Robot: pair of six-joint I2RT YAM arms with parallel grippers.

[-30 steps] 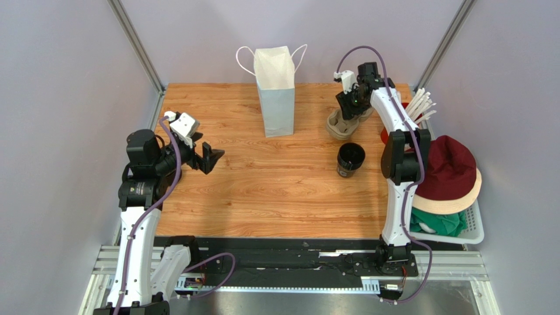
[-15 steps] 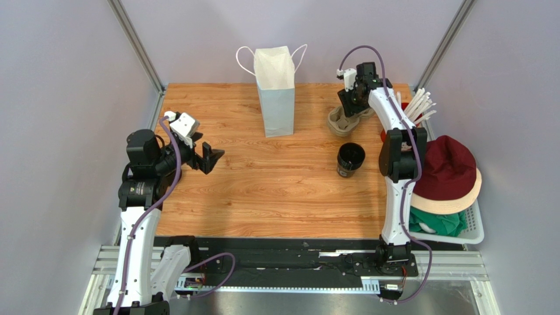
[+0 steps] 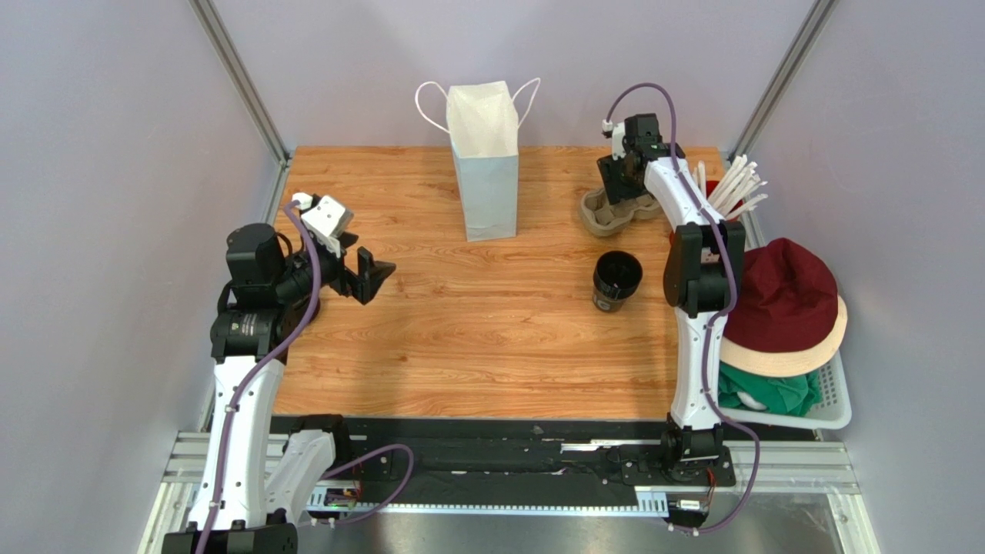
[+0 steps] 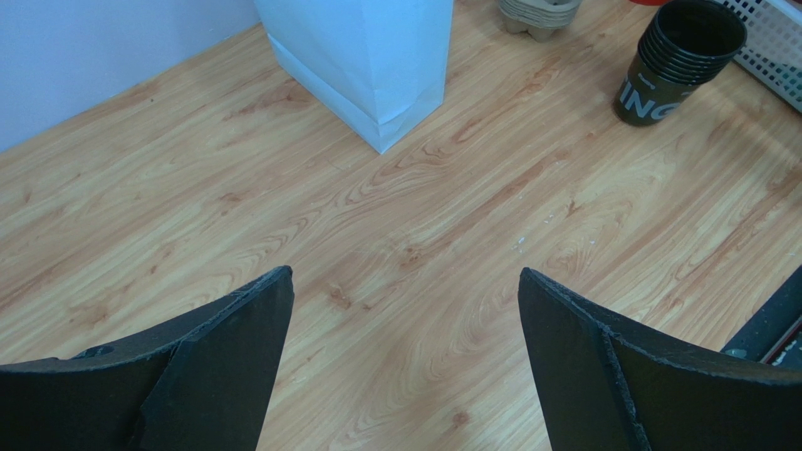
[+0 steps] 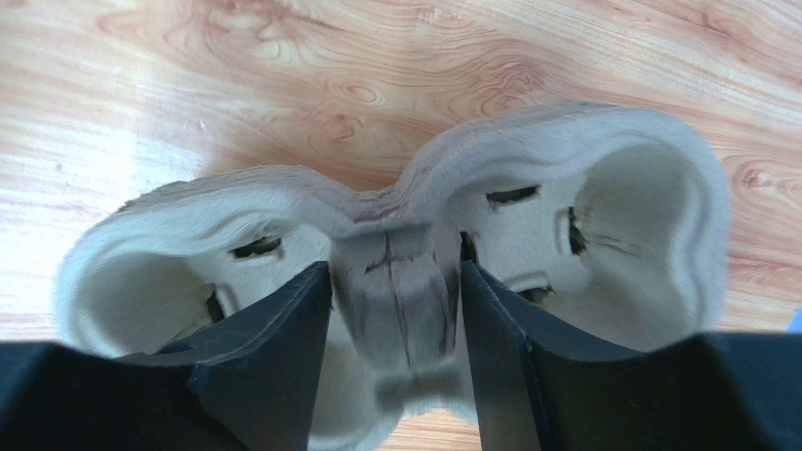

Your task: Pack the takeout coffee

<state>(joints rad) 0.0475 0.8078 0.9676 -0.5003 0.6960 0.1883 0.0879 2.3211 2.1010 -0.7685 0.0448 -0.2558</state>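
Observation:
The takeout coffee (image 3: 616, 277), a small black cup, stands open-topped on the wooden table, right of centre; it also shows in the left wrist view (image 4: 680, 58). The brown pulp cup carrier (image 3: 613, 211) lies at the back right. My right gripper (image 3: 622, 191) points down onto it. In the right wrist view its two fingers sit close against both sides of the carrier's centre ridge (image 5: 395, 216), right gripper (image 5: 395, 268). The white paper bag (image 3: 486, 156) stands upright at the back centre. My left gripper (image 3: 372, 277) hovers wide open over bare wood at the left (image 4: 403, 273).
A red cup of white straws (image 3: 734, 185) stands just right of the carrier. A white basket (image 3: 838, 404) with a red hat (image 3: 792, 294) and green cloth lies along the right edge. Grey walls close in the back and sides.
The right gripper has moved right and toward the back with the cup carrier, which shifted a little the same way. The left arm has barely moved.

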